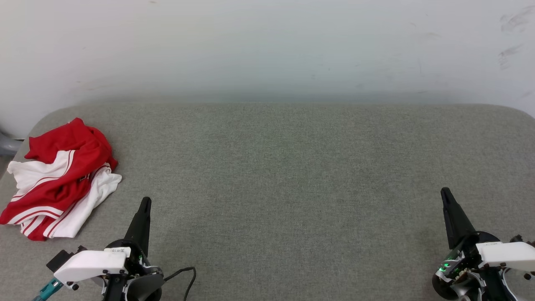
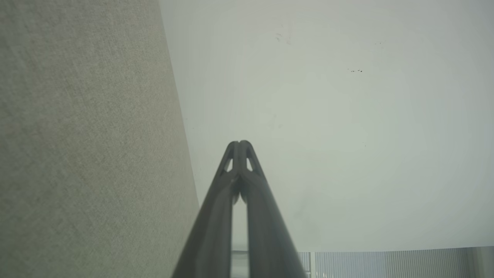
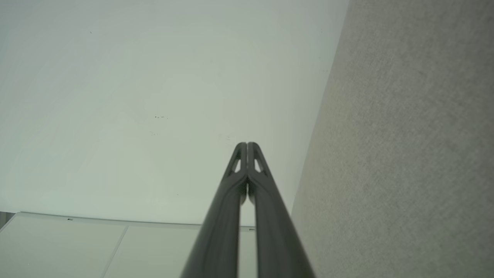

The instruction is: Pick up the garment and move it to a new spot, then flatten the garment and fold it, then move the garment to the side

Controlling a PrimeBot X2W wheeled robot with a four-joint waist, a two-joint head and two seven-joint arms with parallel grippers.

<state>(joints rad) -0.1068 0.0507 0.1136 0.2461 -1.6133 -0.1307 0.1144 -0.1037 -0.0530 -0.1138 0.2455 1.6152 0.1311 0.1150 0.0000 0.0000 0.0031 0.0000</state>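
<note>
Nearest the robot, the left claw point(image 1: 145, 203) and the right claw point(image 1: 445, 193) hover low over the front of the grey tabletop point(image 1: 284, 167). Each is clenched on nothing and they sit wide apart, which looks like a rest pose with the first pickup not yet begun. Beyond the left claw and apart from it, the garment point(image 1: 62, 179) lies crumpled by the tabletop's left edge, apparently waiting to be carried toward the middle. Behind stands a pale wall point(image 1: 267, 50).
</note>
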